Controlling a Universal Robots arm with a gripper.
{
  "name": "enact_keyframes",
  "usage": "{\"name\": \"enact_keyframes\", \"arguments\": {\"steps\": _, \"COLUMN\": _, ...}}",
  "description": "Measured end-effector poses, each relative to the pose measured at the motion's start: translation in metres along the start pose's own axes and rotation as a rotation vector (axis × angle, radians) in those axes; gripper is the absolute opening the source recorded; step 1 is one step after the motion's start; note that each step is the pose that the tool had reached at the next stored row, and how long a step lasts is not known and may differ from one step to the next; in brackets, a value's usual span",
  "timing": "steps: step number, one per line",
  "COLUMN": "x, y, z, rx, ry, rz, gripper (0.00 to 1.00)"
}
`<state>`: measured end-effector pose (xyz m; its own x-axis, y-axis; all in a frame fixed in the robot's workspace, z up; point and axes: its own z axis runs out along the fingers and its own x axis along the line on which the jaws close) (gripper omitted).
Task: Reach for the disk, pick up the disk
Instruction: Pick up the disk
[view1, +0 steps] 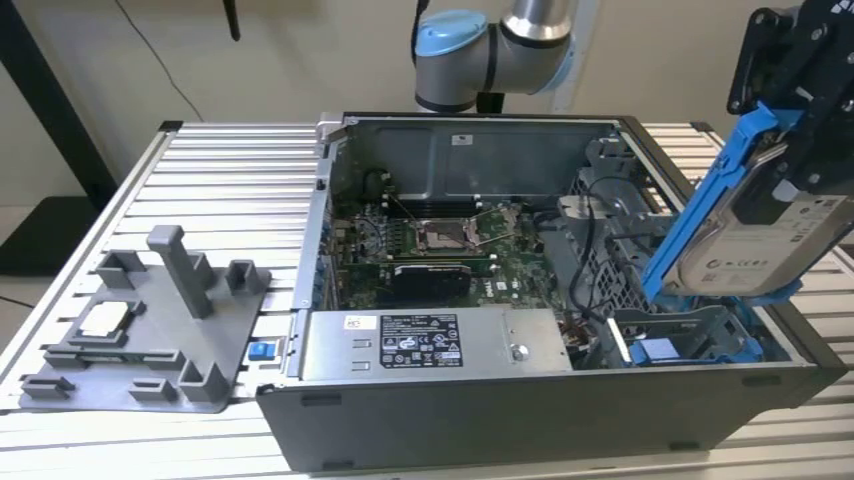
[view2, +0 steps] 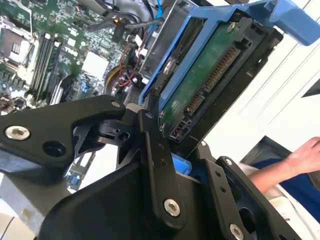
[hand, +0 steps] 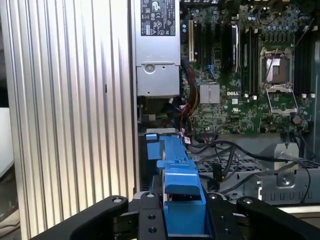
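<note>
Claw: the black claw (view1: 798, 175) is closed on the disk, its fingers (hand: 150, 220) pressed against the blue bracket on both sides in the first wrist view.
Disk: the disk (view1: 747, 235) hangs in the air, tilted steeply on edge, above the open computer case at the exterior view's right; its silver face with the white label is turned toward that camera.
Disk underside: in the second wrist view the green circuit board and connector of the disk (view2: 210, 75) show inside the blue frame.
Drive bay: a blue-lined bay (view1: 681, 345) sits in the case just below the lifted disk.
Computer case: the computer case (view1: 534, 430) lies open on its side on the table (view1: 214, 190), a ribbed metal surface.
Motherboard: the motherboard (view1: 427, 245) fills the case floor, with the processor socket near its middle.
Power supply: the silver power supply (view1: 434, 345) lies along the near wall of the case.
Grey fixture: a grey fixture (view1: 154, 335) rests on the table at the exterior view's left, close beside the case, with a small chip (view1: 107, 320) on it.
Person: a hand (view2: 305, 155) and forearm show in the second wrist view.
</note>
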<state>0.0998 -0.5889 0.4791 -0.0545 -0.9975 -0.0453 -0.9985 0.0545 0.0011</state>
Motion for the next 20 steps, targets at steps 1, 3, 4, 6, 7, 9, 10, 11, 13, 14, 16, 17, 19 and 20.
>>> {"name": "enact_keyframes", "arguments": {"steps": 1, "x": 0.0002, "y": 0.0, "z": 0.0011, "rx": 0.0001, "ry": 0.0031, "rz": 0.0, "gripper": 0.0}}
{"name": "enact_keyframes", "arguments": {"steps": 3, "x": 0.0005, "y": 0.0, "z": 0.0045, "rx": 0.0002, "ry": 0.0043, "rz": -0.001, "gripper": 0.0}}
{"name": "enact_keyframes", "arguments": {"steps": 4, "x": 0.0006, "y": 0.0, "z": 0.0063, "rx": 0.0002, "ry": 0.0043, "rz": -0.002, "gripper": 0.0}}
{"name": "enact_keyframes", "arguments": {"steps": 6, "x": 0.0013, "y": -0.0001, "z": 0.0099, "rx": -0.0003, "ry": 0.0045, "rz": -0.012, "gripper": 0.0}}
{"name": "enact_keyframes", "arguments": {"steps": 7, "x": 0.0018, "y": -0.0003, "z": 0.0117, "rx": -0.0006, "ry": 0.0044, "rz": -0.018, "gripper": 0.0}}
{"name": "enact_keyframes", "arguments": {"steps": 9, "x": 0.0036, "y": -0.0009, "z": 0.0153, "rx": -0.0014, "ry": 0.0044, "rz": -0.027, "gripper": 0.0}}
{"name": "enact_keyframes", "arguments": {"steps": 10, "x": 0.0048, "y": -0.0012, "z": 0.0171, "rx": -0.0017, "ry": 0.0045, "rz": -0.03, "gripper": 0.0}}
{"name": "enact_keyframes", "arguments": {"steps": 11, "x": 0.0065, "y": -0.0015, "z": 0.0188, "rx": -0.0019, "ry": 0.0046, "rz": -0.033, "gripper": 0.0}}
{"name": "enact_keyframes", "arguments": {"steps": 13, "x": 0.0109, "y": -0.0024, "z": 0.0224, "rx": -0.0024, "ry": 0.0046, "rz": -0.034, "gripper": 0.0}}
{"name": "enact_keyframes", "arguments": {"steps": 14, "x": 0.0117, "y": -0.0028, "z": 0.0244, "rx": -0.0025, "ry": 0.0041, "rz": -0.034, "gripper": 0.0}}
{"name": "enact_keyframes", "arguments": {"steps": 16, "x": 0.0117, "y": -0.0037, "z": 0.0263, "rx": -0.0029, "ry": 0.0047, "rz": -0.035, "gripper": 0.0}}
{"name": "enact_keyframes", "arguments": {"steps": 17, "x": 0.0117, "y": -0.0038, "z": 0.0267, "rx": -0.003, "ry": 0.0045, "rz": -0.035, "gripper": 0.0}}
{"name": "enact_keyframes", "arguments": {"steps": 19, "x": 0.0118, "y": -0.0038, "z": 0.0268, "rx": -0.003, "ry": 0.0047, "rz": -0.035, "gripper": 0.0}}
{"name": "enact_keyframes", "arguments": {"steps": 20, "x": 0.0118, "y": -0.0038, "z": 0.0268, "rx": -0.003, "ry": 0.0046, "rz": -0.035, "gripper": 0.0}}
